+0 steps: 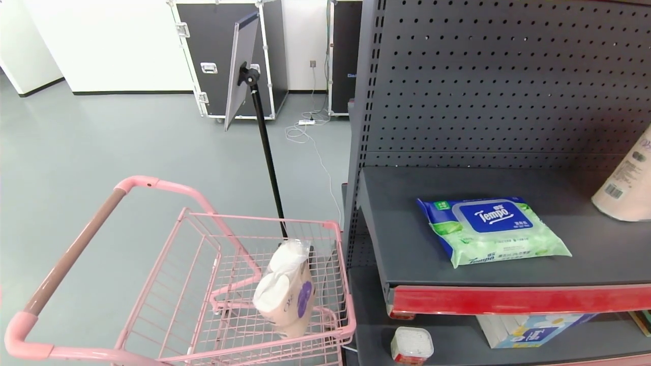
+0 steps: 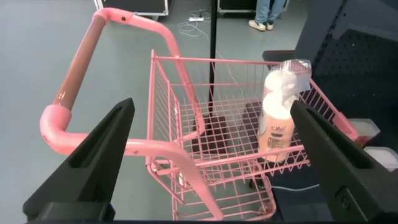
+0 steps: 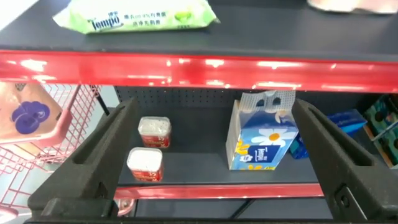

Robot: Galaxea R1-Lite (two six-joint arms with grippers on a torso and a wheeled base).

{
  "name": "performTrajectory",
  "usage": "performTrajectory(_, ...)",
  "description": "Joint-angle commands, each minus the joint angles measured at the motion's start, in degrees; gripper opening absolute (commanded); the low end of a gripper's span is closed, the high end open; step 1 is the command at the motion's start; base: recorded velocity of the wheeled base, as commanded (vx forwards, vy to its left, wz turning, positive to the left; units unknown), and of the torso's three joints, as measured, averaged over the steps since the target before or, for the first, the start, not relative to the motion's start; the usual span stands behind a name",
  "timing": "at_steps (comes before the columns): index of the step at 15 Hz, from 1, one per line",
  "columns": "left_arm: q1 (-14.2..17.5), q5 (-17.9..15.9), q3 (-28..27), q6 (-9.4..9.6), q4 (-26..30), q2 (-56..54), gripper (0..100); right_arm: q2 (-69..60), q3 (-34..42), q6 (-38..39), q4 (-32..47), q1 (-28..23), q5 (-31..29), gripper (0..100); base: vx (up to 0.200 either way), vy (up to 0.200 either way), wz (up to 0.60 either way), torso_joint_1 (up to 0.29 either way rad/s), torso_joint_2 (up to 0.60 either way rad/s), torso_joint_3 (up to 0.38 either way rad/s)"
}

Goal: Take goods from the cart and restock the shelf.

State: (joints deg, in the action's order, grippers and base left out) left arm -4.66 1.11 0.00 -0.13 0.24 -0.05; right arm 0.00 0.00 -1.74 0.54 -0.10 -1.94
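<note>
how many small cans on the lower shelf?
2. One can near the lower shelf front edge, second can just behind it, both between cart and tissue box. More may be hidden.

Head cam: high, faces forward and down, mid range. Pink cart [image 1: 168,274] lower left of frame, shelf [image 1: 396,223] right half, floor behind.
Left wrist cam: above cart handle [image 2: 68,118] end, faces down along basket toward tissue pack [image 2: 280,115]; nearer than head cam.
Right wrist cam: close, level with red shelf edge [image 3: 199,65], faces into lower tier.
Overlap: head + left wrist share cart, tissue pack. Head + right wrist share red shelf edge, wipes pack [image 3: 137,15], white can [image 3: 145,165], blue box [image 3: 264,134].
</note>
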Motion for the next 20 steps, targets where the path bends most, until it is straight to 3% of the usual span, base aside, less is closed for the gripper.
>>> performTrajectory(1, 0.00, 0.03, 0.00, -0.04, 0.02, 0.05, 100, 0.00, 0.00, -0.01, -0.01, 0.01, 0.00, 100, 0.000, 0.000, 0.00, -0.134, 0.35, 0.207)
performTrajectory(20, 0.00, -0.05, 0.00, 0.13, 0.02, 0.05, 100, 0.00, 0.00, -0.10, -0.01, 0.01, 0.00, 100, 0.000, 0.000, 0.00, -0.141, 0.41, 0.270)
